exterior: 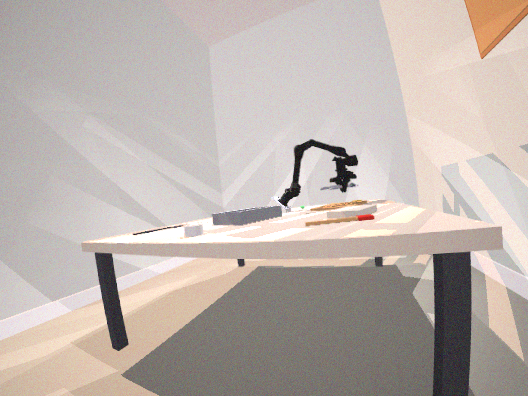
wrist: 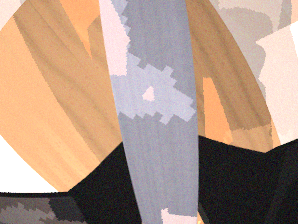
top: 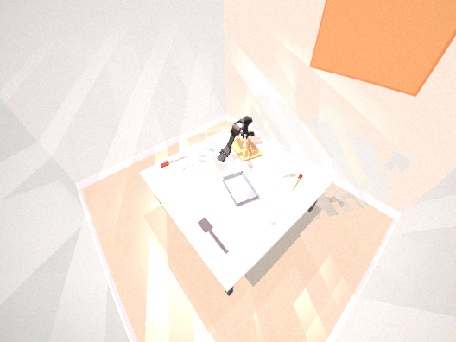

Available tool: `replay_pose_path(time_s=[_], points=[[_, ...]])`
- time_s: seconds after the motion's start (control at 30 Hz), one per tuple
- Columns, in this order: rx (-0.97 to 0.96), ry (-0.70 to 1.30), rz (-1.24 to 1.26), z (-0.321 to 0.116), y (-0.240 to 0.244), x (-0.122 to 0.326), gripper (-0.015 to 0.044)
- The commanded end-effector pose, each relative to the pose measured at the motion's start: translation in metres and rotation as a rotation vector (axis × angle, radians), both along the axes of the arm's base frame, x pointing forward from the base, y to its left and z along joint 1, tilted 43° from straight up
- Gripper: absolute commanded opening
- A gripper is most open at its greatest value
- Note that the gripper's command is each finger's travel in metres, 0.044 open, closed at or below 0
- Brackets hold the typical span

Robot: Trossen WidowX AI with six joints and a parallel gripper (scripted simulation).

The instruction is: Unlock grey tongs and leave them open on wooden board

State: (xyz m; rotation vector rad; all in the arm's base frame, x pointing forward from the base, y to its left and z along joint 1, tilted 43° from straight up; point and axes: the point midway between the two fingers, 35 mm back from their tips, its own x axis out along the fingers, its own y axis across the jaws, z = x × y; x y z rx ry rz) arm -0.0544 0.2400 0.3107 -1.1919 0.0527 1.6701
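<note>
My gripper [exterior: 344, 188] [wrist: 152, 140] is shut on the grey tongs [exterior: 328, 188] [wrist: 160, 135] and holds them in the air, well above the table. In the exterior view the tongs look nearly level, with the gripper pointing down onto them. In the wrist view they run as one grey band from top to bottom between the black fingers; the hinge, the tips and the lock cannot be made out. The wooden board [top: 255, 155] [exterior: 335, 205] [wrist: 55, 95] lies on the table below the gripper. The roasting tin [top: 230, 194] [exterior: 247, 215] stands apart from the board, with nothing visible across it.
A dark spatula [top: 205, 224] lies near one table edge. One red-ended stick [top: 165, 164] lies left of the arm, another [top: 300, 177] [exterior: 366, 217] at the right. A pale block [exterior: 351, 212] lies near the board, a white block [exterior: 193, 230] near the edge. A green item [top: 210, 149] lies near the arm's base.
</note>
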Motion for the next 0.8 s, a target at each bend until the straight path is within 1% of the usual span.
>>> replay_pose_path(time_s=[0.0, 0.77], points=[[0.001, 0.000, 0.005, -0.006, 0.005, 0.000, -0.0150], [0.006, -0.003, 0.006, -0.030, 0.025, 0.006, -0.0150]])
